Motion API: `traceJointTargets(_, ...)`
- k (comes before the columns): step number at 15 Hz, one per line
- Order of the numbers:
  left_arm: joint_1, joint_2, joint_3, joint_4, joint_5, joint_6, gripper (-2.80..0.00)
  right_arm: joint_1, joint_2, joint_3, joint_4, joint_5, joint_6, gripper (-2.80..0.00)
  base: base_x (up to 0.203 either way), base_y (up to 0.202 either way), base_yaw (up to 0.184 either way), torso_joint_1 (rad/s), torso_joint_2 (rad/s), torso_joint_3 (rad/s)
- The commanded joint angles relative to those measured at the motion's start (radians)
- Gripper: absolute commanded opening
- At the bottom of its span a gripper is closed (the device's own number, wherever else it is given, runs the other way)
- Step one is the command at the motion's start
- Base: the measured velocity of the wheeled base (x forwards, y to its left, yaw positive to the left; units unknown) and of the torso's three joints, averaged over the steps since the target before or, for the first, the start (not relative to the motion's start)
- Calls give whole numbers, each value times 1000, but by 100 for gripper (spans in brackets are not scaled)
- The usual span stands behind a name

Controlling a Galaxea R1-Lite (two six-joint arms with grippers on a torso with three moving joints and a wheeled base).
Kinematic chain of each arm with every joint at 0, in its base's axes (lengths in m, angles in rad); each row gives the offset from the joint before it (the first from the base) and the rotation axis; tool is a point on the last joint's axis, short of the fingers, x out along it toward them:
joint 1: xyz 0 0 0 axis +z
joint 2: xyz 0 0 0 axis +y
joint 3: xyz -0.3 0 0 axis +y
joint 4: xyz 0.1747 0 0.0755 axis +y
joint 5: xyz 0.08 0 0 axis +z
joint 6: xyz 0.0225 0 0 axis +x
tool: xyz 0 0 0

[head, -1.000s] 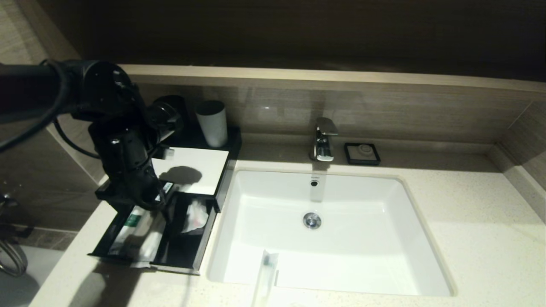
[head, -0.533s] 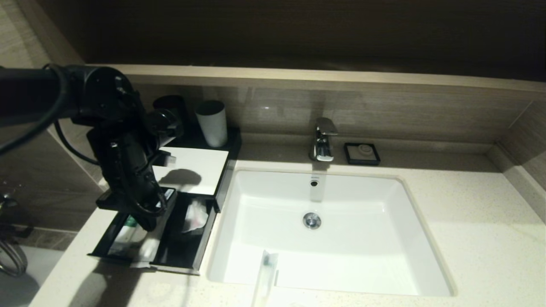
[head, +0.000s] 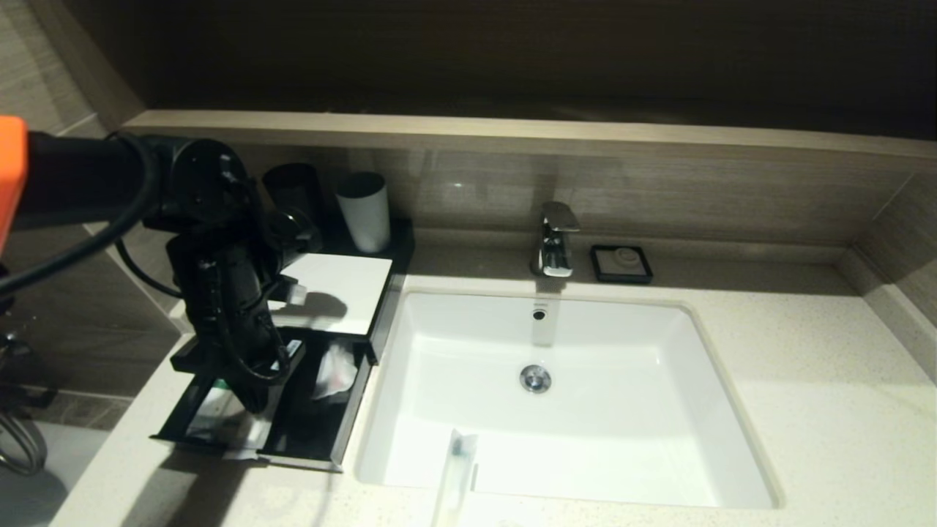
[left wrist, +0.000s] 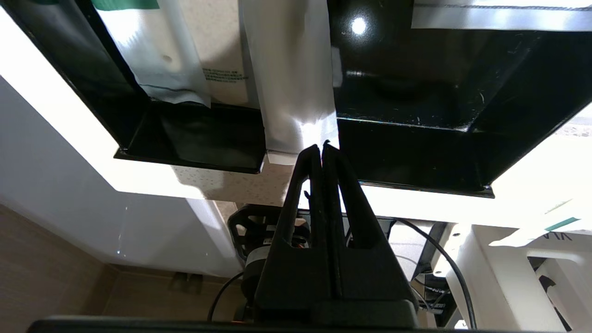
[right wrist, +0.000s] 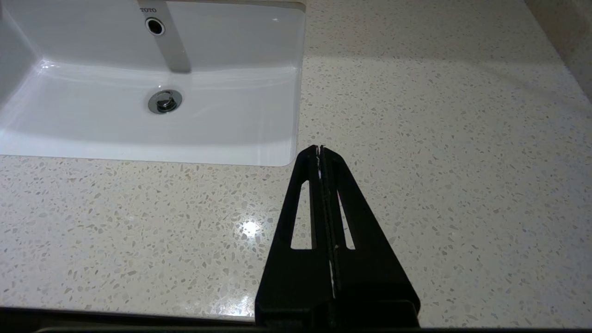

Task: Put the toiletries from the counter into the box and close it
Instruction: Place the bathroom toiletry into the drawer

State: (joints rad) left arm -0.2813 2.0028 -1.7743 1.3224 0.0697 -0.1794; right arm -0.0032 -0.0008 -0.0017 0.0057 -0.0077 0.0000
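head view: left gripper (head: 252, 391) hangs over the box's (head: 333, 293) pulled-out drawer (head: 307, 432), at the divider between its two compartments. one toiletry packet (head: 455, 476) lies on the counter (head: 827, 410) at the basin's (head: 556, 410) near rim, one end poking over the basin. risk: a nudge there tips it into the basin.

left wrist view: left gripper (left wrist: 322, 147) fingers pressed together, nothing between them, tips just at the end of a white packet (left wrist: 291, 83) that lies along the divider and overhangs the drawer's front edge. risk: pushing the drawer in now could jam or crease that overhang.

right wrist view: right gripper (right wrist: 319, 149) closed and empty, parked above bare counter (right wrist: 416, 138) beside the basin (right wrist: 138, 83).
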Motion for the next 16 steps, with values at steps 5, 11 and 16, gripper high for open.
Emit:
traceJointTargets(5,1,17,33,9,6,-2,-280,0,-1,0,0,0,2,-280,0,0,0,0,0,0)
traceJointTargets(11,1,30,33,8,6,-2,-280,0,-1,0,0,0,0,-280,0,0,0,0,0,0)
traceJointTargets(16,1,43,33,8,7,-2,-280,0,-1,0,0,0,2,-280,0,0,0,0,0,0)
